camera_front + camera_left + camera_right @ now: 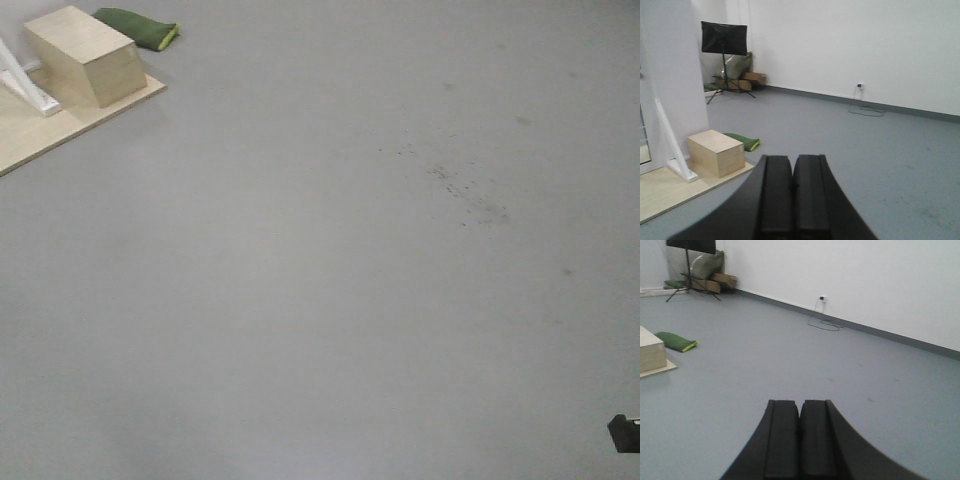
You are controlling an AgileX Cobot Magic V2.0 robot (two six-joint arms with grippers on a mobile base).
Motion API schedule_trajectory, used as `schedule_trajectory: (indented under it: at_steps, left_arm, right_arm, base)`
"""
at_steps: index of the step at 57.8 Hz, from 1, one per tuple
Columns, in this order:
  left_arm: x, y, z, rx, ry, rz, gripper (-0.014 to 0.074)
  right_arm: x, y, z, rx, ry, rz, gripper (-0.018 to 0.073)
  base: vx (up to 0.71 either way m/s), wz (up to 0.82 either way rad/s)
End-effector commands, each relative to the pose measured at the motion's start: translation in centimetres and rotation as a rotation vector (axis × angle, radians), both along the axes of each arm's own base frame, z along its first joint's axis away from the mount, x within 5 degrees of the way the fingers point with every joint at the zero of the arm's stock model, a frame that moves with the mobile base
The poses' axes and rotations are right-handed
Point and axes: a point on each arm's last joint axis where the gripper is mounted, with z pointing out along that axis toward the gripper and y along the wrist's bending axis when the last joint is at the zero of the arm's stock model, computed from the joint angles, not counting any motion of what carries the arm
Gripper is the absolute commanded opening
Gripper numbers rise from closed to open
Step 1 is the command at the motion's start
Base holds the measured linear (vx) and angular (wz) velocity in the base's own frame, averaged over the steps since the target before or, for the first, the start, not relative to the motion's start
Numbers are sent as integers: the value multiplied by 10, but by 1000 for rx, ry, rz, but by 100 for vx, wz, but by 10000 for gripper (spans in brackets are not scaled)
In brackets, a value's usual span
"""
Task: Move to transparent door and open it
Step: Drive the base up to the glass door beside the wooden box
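No door handle or lock plate shows in any view. A sliver of white-framed glass (644, 135) sits at the far left edge of the left wrist view; I cannot tell whether it is the transparent door. My left gripper (792, 161) is shut and empty, held above the grey floor and pointing towards the far wall. My right gripper (800, 406) is also shut and empty, above open floor. A small black part (625, 433) shows at the bottom right of the front view; I cannot tell what it is.
A pale wooden box (716, 151) stands on a low wooden platform (660, 192) at the left, also in the front view (85, 55). A slanted white brace (672, 142) and a green bag (742, 141) lie beside it. A black music stand (724, 45), cardboard boxes (752, 79) and a wall cable (867, 110) are farther back.
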Motion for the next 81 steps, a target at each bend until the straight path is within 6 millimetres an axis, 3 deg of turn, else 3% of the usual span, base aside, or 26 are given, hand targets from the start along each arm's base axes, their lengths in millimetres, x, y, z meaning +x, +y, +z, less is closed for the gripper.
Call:
schedule_trajectory:
  at_steps: [1, 81]
  left_arm:
    - [0, -1, -2, -4, -66, -9, -6]
    - [0, -1, -2, -4, -66, -9, -6]
  right_arm:
    - [0, 0, 3, -14, -83, -6, -8]
    - [0, 0, 3, -14, -83, -6, -8]
  base:
    - [55, 59]
    - [54, 48]
